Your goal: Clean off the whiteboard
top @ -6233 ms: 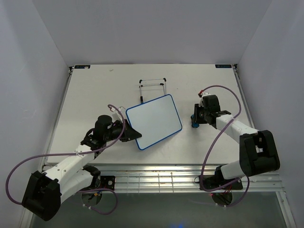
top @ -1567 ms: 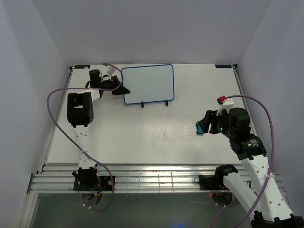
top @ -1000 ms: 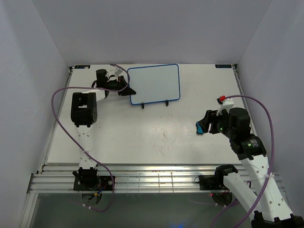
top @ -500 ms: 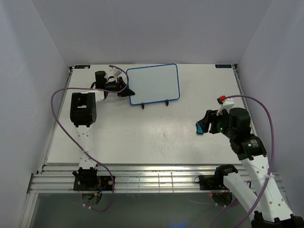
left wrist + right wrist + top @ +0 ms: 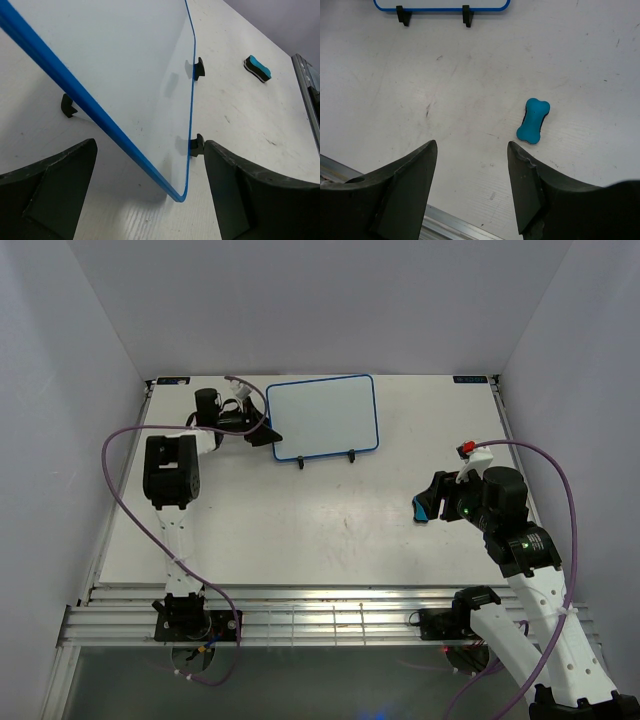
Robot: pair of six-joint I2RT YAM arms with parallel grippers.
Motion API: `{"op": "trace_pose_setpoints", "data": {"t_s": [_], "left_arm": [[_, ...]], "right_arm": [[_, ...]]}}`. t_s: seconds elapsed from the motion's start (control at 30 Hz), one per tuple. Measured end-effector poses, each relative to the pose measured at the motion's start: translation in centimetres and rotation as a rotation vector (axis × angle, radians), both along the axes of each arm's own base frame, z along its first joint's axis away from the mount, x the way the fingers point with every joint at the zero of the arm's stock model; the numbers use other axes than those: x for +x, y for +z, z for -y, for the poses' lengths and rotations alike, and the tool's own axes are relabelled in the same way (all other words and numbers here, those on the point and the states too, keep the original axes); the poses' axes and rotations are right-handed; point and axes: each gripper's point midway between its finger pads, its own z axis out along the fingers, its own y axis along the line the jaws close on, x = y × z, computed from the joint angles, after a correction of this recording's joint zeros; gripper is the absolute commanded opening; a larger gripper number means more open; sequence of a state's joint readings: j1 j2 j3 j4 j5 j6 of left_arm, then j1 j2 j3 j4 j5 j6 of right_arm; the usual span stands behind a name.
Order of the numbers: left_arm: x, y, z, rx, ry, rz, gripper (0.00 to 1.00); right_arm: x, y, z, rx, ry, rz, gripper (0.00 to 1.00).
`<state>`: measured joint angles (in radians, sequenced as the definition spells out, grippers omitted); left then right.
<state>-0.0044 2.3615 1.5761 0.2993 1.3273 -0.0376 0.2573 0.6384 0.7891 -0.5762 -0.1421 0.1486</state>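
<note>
A white surface (image 5: 330, 530), lightly scuffed with small dark marks, fills the middle of the enclosure. Plain pale lavender-grey walls rise from three of its sides: a back wall (image 5: 320, 300) beyond its far edge, a left wall (image 5: 50, 440) and a right wall (image 5: 595, 390). Ribbed metal rails (image 5: 330, 618) run along its near edge. Below them lies a dark greenish strip (image 5: 330, 685), too dim to identify. The light is soft and even, casting faint shadows.

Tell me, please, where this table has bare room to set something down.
The widest bare patch of the table lies between the whiteboard and the near edge, left of the eraser. The far right corner beside the whiteboard is bare too. It is crowded where the left gripper straddles the whiteboard's left edge.
</note>
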Motion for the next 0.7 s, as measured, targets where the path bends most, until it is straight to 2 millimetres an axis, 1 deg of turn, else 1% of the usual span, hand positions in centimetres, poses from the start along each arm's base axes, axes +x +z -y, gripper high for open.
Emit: {"op": "trace_pose_setpoints", "data": {"t_s": [0.1,0.13,0.2,0.23,0.33,0.47,0.57,0.6,0.63,0.7], "left_arm": [[0.3,1.0,-0.4,0.017,0.044,0.012,0.98],[0.5,1.6,-0.7,0.027,0.074,0.016,0.98],[1.0,2.7,-1.5,0.043,0.135,0.022,0.98],[1.5,3.3,-2.3,0.054,0.185,0.022,0.98],[2.5,5.3,-5.1,0.081,0.349,0.013,0.98],[3.0,8.6,-9.2,0.113,0.618,-0.014,0.98],[2.4,11.8,-11.3,0.119,0.793,-0.027,0.98],[1.8,13.1,-11.9,0.118,0.854,-0.031,0.98],[1.2,14.0,-12.2,0.118,0.895,-0.040,0.98],[-0.7,16.0,-12.7,0.116,0.978,-0.051,0.98]], "right_arm": [[0.0,0.0,0.0,0.000,0.000,0.001,0.65],[0.0,0.0,0.0,0.000,0.000,0.001,0.68],[0.0,0.0,0.0,0.002,-0.002,0.001,0.86],[0.1,0.0,0.0,0.001,-0.002,0.000,0.90],[0.3,0.1,0.1,-0.002,-0.009,0.006,0.90],[0.9,-0.1,0.4,-0.014,-0.033,0.004,0.90],[1.4,-0.5,0.8,-0.034,-0.061,-0.009,0.90],[1.6,-0.6,1.1,-0.043,-0.074,-0.014,0.90],[1.7,-0.6,1.3,-0.054,-0.090,-0.017,0.90],[1.9,-0.5,1.9,-0.073,-0.120,-0.018,0.90]]}}
